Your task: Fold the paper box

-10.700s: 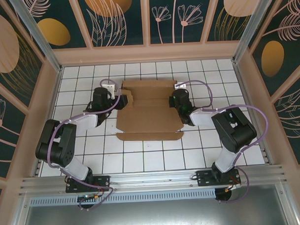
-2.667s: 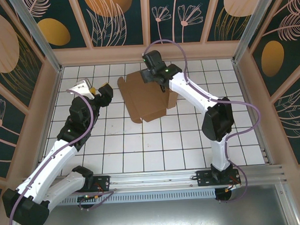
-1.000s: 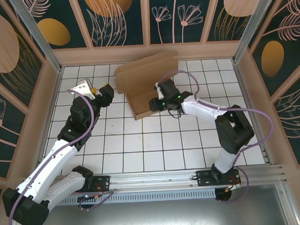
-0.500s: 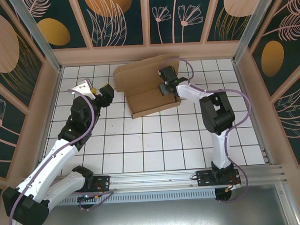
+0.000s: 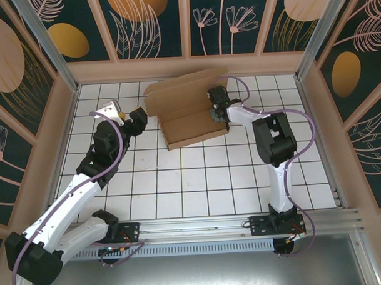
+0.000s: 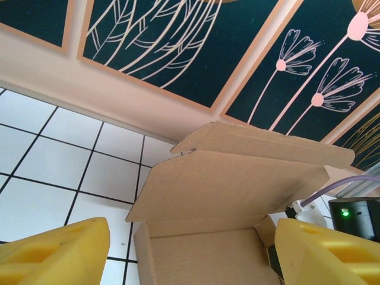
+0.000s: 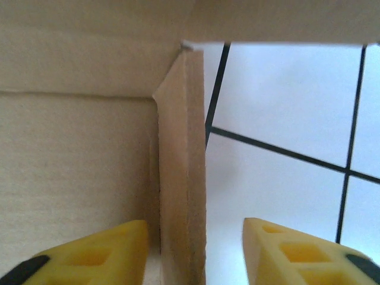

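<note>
The table is flat and covered in white square tiles with dark lines between them. The paper box sits right on the tiles, in the upper middle of the top picture, near the back edge. It is brown and open on top.

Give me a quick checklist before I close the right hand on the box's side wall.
1. The right hand straddles the paper box's right side wall: ok, one finger is inside and one outside.
2. The side wall is clamped: not ok, the outer finger stands apart from it.
3. The left hand is open and off the box: ok, nothing is between its fingers.
4. The lid is raised at the back, out of the way: ok.
5. The side wall is locked at the back corner: cannot tell.
</note>
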`<state>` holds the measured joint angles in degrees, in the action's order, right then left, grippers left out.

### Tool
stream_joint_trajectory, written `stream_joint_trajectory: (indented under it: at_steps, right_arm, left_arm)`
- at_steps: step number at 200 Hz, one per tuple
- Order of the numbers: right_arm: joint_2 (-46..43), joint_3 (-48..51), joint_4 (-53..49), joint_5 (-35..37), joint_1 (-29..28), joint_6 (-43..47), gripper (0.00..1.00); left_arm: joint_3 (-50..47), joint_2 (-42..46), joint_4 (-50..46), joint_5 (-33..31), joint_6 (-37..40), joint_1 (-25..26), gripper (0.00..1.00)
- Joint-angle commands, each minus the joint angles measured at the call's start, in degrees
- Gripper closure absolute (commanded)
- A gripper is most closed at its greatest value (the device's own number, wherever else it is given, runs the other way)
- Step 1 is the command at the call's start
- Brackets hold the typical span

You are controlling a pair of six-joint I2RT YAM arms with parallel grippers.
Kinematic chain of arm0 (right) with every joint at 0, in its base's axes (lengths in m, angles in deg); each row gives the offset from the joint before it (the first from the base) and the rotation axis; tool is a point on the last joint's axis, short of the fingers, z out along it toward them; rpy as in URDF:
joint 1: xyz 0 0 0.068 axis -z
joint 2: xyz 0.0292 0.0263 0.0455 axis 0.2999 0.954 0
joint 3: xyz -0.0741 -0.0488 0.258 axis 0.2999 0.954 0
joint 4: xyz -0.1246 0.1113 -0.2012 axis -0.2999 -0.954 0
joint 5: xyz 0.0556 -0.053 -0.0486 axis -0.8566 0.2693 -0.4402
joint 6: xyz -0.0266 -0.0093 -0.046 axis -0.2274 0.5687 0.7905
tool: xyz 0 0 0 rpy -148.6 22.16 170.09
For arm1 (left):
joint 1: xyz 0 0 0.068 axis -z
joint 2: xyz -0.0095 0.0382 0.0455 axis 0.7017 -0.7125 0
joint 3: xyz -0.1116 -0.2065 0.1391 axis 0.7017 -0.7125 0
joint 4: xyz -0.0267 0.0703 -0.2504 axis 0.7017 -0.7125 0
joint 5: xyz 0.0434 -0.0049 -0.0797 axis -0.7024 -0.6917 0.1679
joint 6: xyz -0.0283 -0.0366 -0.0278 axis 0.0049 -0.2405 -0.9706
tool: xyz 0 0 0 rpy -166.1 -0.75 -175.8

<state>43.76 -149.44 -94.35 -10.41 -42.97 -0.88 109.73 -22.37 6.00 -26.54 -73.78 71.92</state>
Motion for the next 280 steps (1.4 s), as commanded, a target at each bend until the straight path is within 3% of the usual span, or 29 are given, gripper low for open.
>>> stream_joint_trajectory:
  at_steps: [1, 28, 63, 89, 108, 124, 143, 179, 215, 231, 238, 252, 270, 280]
  right_arm:
    - [1.69, 0.86, 0.05, -0.15, 0.38, -1.38, 0.64]
    - [2.08, 0.5, -0.12, 1.67, -0.25, -1.59, 0.79]
    - [2.99, -0.33, -2.67, 14.19, -2.81, -1.76, 0.9]
    - [2.78, 0.5, -4.51, 16.6, -3.22, -4.92, 0.92]
    - [2.02, 2.34, -4.68, 14.89, -3.22, -6.42, 0.88]
    - [-0.42, 5.49, -2.91, 11.53, -2.99, -7.84, 0.75]
    - [-6.09, 10.42, 0.69, 2.79, -1.13, -10.55, 0.56]
    - [-23.2, 22.52, 12.79, -12.94, 0.64, -14.16, 0.37]
    - [-37.97, 30.35, 24.56, -14.77, 1.96, -15.33, 0.38]
    - [-40.28, 32.11, 31.42, -16.67, 3.61, -14.46, 0.39]
    - [-40.46, 33.26, 35.51, -19.56, 4.0, -12.04, 0.43]
    - [-39.63, 32.91, 39.66, -18.71, 3.47, -5.73, 0.49]
    - [-36.69, 27.47, 37.03, -17.3, 3.66, 0.12, 0.48]
    - [-35.53, 26.1, 37.28, -21.04, 4.88, 3.4, 0.46]
  left_arm:
    - [-0.08, -0.33, 1.19, 1.68, -0.82, 0.33, 0.27]
    - [-0.17, -0.16, 0.98, 1.54, -0.91, 0.33, 0.27]
    - [-0.06, -0.24, 0.93, 1.44, -1.0, 0.35, 0.27]
    - [-0.17, -0.28, 0.84, 1.44, -1.17, 0.29, 0.26]
    - [-0.25, -0.43, 0.76, 1.52, -1.44, 0.33, 0.25]
    - [-0.51, -0.53, 0.96, 1.52, -1.68, 0.33, 0.24]
    - [-1.2, -0.85, 1.72, 2.08, -2.16, 0.33, 0.18]
    - [-2.86, -2.85, 4.18, 3.11, -2.16, 0.29, 0.15]
    - [-3.54, -6.72, 6.41, 0.68, -0.2, 0.33, 0.16]
    - [-2.98, -9.65, 7.08, -0.2, -1.0, 0.33, 0.17]
    - [-2.87, -11.65, 7.74, -0.69, -1.65, 0.33, 0.19]
    - [-0.16, -16.36, 6.12, -3.83, -4.96, 0.33, 0.21]
    - [3.27, -21.06, 11.0, -0.14, 5.65, 0.24, 0.19]
    - [2.28, -21.77, 18.07, 0.96, 11.26, -0.12, 0.2]
